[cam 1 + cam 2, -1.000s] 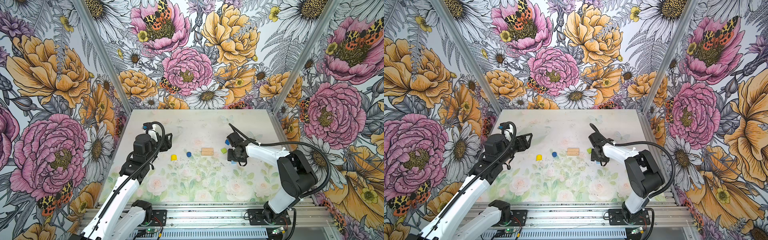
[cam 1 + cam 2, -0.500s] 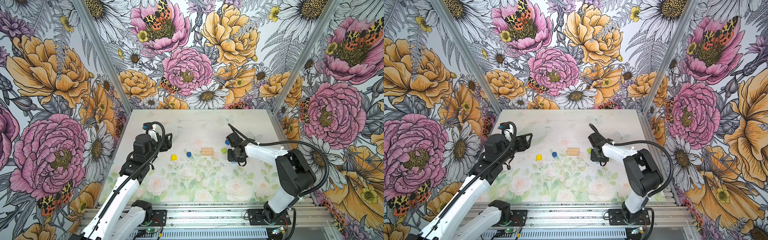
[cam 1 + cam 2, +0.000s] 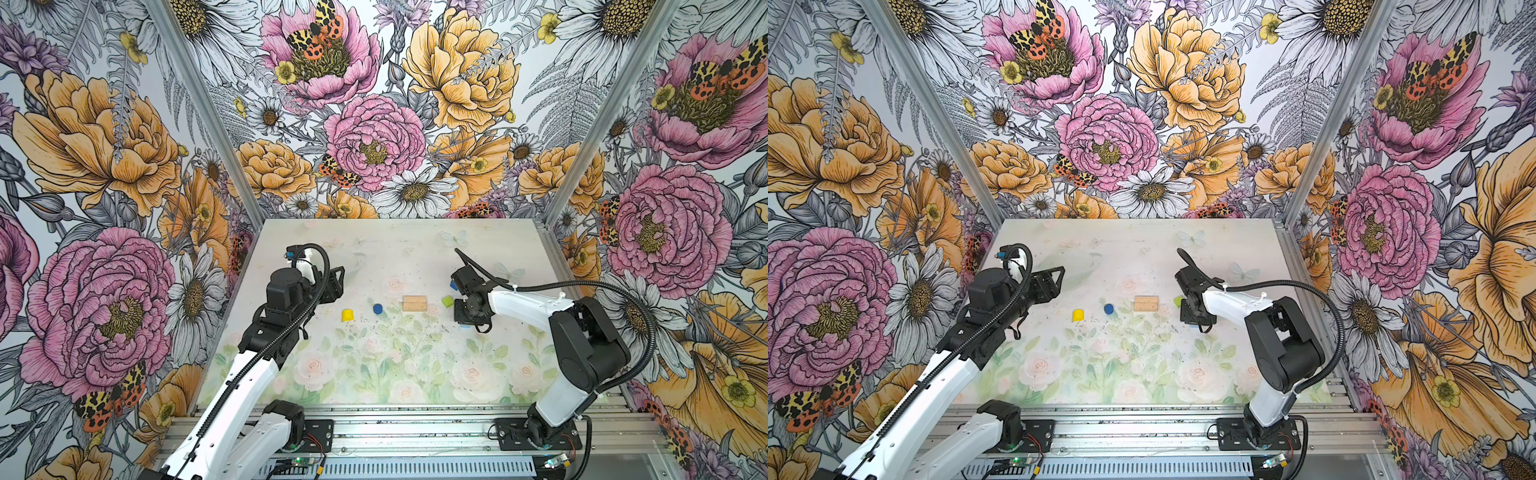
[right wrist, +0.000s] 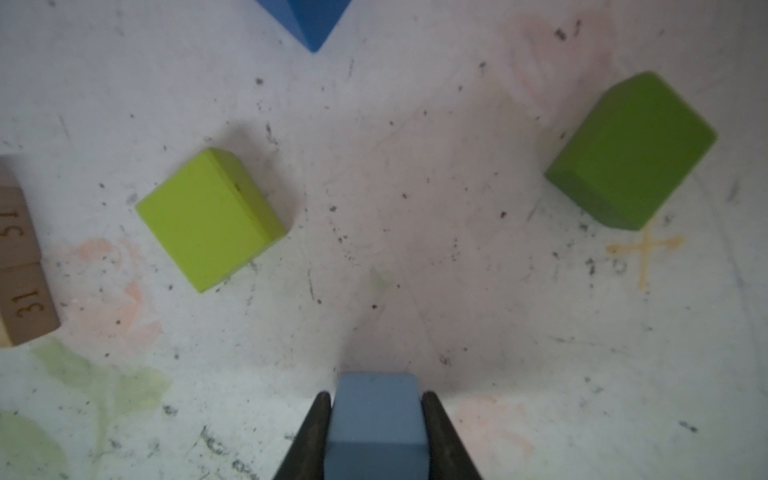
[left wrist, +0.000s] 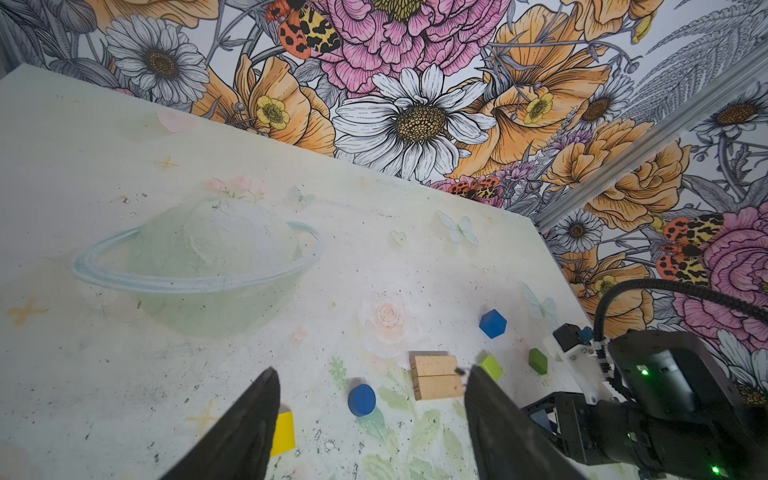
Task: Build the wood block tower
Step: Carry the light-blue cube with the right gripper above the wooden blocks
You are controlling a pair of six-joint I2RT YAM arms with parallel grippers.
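In the right wrist view, my right gripper [image 4: 376, 397] is shut on the light blue cube [image 4: 376, 415], low on the table, with a finger pressed on each side. Around it lie a light green cube [image 4: 210, 220], a dark green cube [image 4: 629, 151], a dark blue cube [image 4: 309, 20] and two tan bars [image 4: 20, 266] side by side. In both top views a row runs yellow half-round [image 3: 347, 315], blue cylinder [image 3: 377, 308], tan bars [image 3: 414, 303], light green cube [image 3: 447, 301]. My left gripper [image 5: 372, 372] hangs open above the table's left side, holding nothing.
Floral walls close the table [image 3: 374, 257] in at the left, back and right. An aluminium rail [image 3: 415, 428] with both arm bases runs along the front edge. The right arm [image 3: 523, 305] lies low over the table's right side.
The right gripper's jaws have closed in on the light blue cube. The left arm has not moved.
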